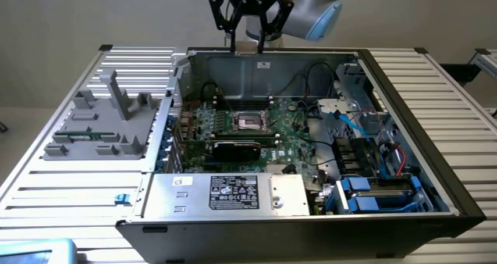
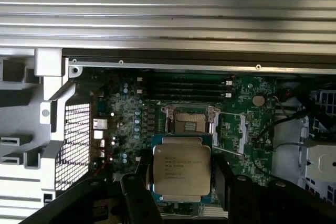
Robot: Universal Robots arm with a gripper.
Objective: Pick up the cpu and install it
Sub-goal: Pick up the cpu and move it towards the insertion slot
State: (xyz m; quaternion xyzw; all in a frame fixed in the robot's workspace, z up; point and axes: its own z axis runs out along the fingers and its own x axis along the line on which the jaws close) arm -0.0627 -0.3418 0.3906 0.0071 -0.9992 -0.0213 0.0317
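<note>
My pincer pinched the cpu by two opposite edges, flat and label up, above the open computer case, which I judged kept its underside untouched and squared it to the bare socket below.

The gripper clasped the cpu by its edges between two black fingers, printed silver lid toward the camera. Beyond it lay the green motherboard — its CPU socket open, memory slots just past it.
</note>
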